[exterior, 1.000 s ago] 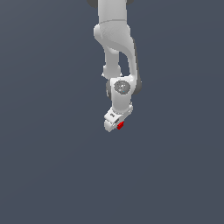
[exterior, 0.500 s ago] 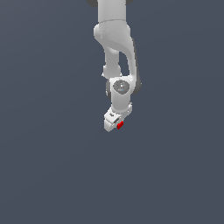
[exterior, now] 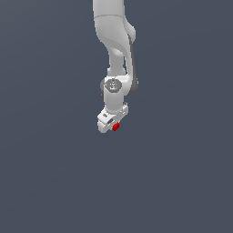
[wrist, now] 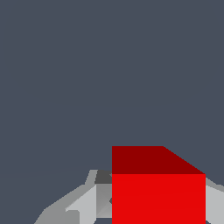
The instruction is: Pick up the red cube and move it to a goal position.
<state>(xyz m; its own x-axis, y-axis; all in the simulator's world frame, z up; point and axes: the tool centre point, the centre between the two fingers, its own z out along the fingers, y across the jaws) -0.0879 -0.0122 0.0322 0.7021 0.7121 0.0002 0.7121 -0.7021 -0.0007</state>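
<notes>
The gripper [exterior: 113,126] hangs at the end of the white arm [exterior: 114,41], close to the middle of the exterior view. It holds the red cube [exterior: 116,126]. The cube sits at the tip of the gripper, on the exterior view's right side of the white hand, and touches it. In the wrist view the cube [wrist: 158,188] fills the space between the grey fingers [wrist: 83,203], with a finger showing on each side of it. The fingers look closed in on the cube, about as wide apart as the cube itself. The spots where they press are hidden behind the cube, so the grip is likely but not plain to see.

The cube is bright red with flat, plain faces. One face is lit and bright, and the face next to it is a darker red. Its edges are straight and sharp. It is much smaller than the gripper.

All around the arm is a plain dark grey background [exterior: 54,182]. There is open room on the left, on the right, near and far. I cannot tell how high the cube is.
</notes>
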